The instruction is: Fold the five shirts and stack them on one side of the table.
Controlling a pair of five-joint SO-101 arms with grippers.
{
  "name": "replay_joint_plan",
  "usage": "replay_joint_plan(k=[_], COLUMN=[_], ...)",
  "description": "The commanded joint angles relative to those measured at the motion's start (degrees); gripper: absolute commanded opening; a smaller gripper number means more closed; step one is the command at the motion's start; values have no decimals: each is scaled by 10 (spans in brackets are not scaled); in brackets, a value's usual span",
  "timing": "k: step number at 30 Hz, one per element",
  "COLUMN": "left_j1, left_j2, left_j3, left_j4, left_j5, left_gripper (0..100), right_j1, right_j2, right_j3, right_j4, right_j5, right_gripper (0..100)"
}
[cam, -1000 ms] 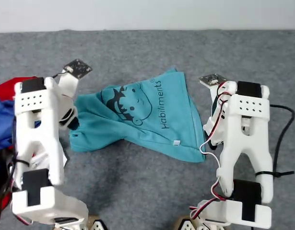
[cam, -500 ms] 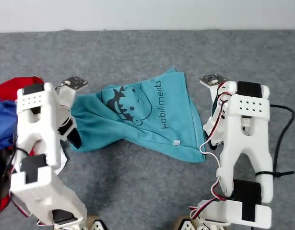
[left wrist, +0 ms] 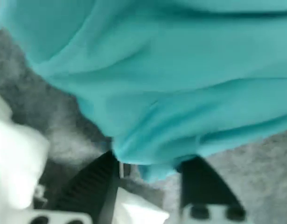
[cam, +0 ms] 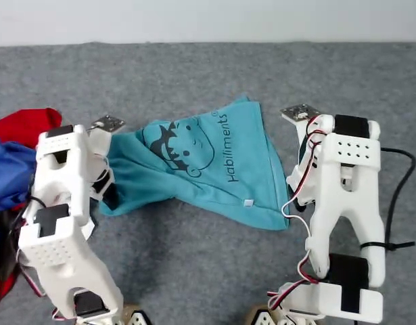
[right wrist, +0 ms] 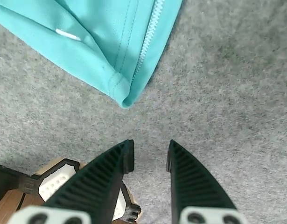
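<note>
left pincer (left wrist: pixel 150 162) part-open astride teal shirt's (left wrist: pixel 180 70) edge, right pincer (right wrist: pixel 150 148) narrowly open

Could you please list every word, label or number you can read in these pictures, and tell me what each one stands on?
Teal shirt, one line of dark lettering beside the cartoon face: tilted, reading "Habiliments".
White tag near the shirt's hem: no marks can be made out on it.
No other print can be made out.
</note>
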Motion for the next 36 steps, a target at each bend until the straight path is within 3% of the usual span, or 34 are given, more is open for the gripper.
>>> replay_joint_plan(k=[1,10,18,28,33,36], left_j1=[35,131,135,135,55,6], left_j2=[-20,-242,-455,-592,-595,-593], left_j3=[-20,-20,10,227,257,258], left_j4=[40,194,196,193,170,156], left_j5=[4,9,74,77,130,130], left_gripper=[32,14,14,15,15,15], right_j1=[5,6,6,-20,-87,-125], right_j2=[-30,-30,-32,-74,-7,34], right_j3=[-27,-27,-30,-27,-27,-28], right_j4=[18,19,20,14,11,0], right_j5=[-5,-5,-4,0,0,0], right_gripper=[124,122,76,29,42,120])
